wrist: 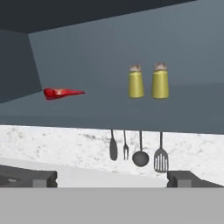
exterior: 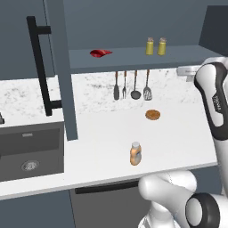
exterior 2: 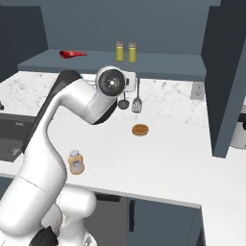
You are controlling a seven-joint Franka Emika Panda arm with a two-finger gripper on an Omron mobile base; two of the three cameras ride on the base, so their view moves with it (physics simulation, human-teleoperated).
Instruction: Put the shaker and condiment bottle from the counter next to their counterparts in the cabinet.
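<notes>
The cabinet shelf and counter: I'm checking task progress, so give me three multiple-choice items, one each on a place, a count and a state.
1. Where is the condiment bottle?
A. on the counter
B. on the cabinet shelf
C. in the sink

2. How many shakers stand on the shelf?
A. one
B. two
C. three

3. How do the gripper fingers stand?
A. shut on a shaker
B. shut on the bottle
C. apart, holding nothing

Answers: 1 A, it stands upright near the counter's front edge. 2 B, a pair side by side, right of the red pepper. 3 C, the hand view shows both tips wide apart with nothing between them.
</notes>
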